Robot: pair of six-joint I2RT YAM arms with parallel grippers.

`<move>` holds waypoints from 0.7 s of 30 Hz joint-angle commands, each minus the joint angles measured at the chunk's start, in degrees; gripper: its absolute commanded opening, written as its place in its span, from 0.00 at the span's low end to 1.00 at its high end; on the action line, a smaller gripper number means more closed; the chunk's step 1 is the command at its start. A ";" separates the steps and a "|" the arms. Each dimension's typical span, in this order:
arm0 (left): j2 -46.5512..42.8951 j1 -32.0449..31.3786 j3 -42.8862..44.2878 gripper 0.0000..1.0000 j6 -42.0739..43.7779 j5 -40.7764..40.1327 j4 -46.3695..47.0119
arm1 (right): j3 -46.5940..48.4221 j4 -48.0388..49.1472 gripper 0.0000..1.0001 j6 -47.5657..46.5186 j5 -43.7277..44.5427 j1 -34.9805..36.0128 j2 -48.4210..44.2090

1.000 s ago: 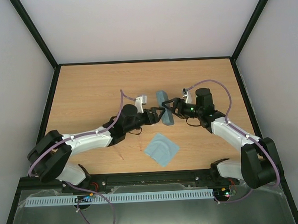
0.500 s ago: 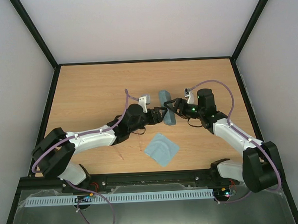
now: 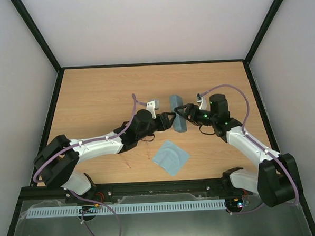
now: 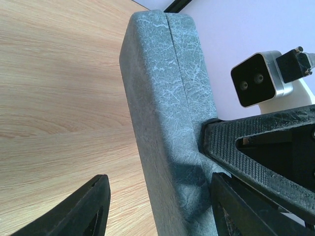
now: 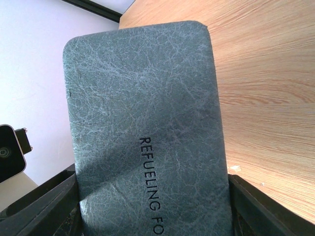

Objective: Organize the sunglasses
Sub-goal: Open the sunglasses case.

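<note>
The sunglasses are out of view. A grey-blue textured case [image 3: 177, 119] is held up on its long edge above the middle of the table, closed, with lettering on its face [image 5: 147, 108]. My right gripper [image 3: 184, 115] is shut on it, a finger against each long edge [image 5: 152, 179]. My left gripper [image 3: 168, 121] straddles the same case [image 4: 167, 98] from the other side and is open. Its left finger [image 4: 91, 204] stands clear of the case, over bare wood. Its other finger sits beyond the case, beside the right arm's ribbed finger [image 4: 256, 142].
A light blue square cloth [image 3: 170, 157] lies flat on the wood in front of the case, toward the arm bases. The black frame rail [image 3: 154, 63] and pale walls bound the table at the back and sides.
My left arm is still at the case and its jaws are still open around it. The right arm keeps its hold and has nudged the case slightly to the right.
</note>
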 commanded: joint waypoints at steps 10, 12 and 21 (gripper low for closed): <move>1.97 2.73 -1.32 0.56 0.58 -1.81 -3.89 | 1.02 2.77 0.31 1.84 -4.45 0.26 -3.92; 2.45 3.15 -1.47 0.56 0.54 -1.38 -3.55 | 1.15 2.87 0.31 1.94 -4.65 0.25 -3.80; 3.63 5.03 -2.21 0.56 0.45 -0.47 -2.55 | 1.30 3.51 0.28 2.26 -5.19 0.24 -3.28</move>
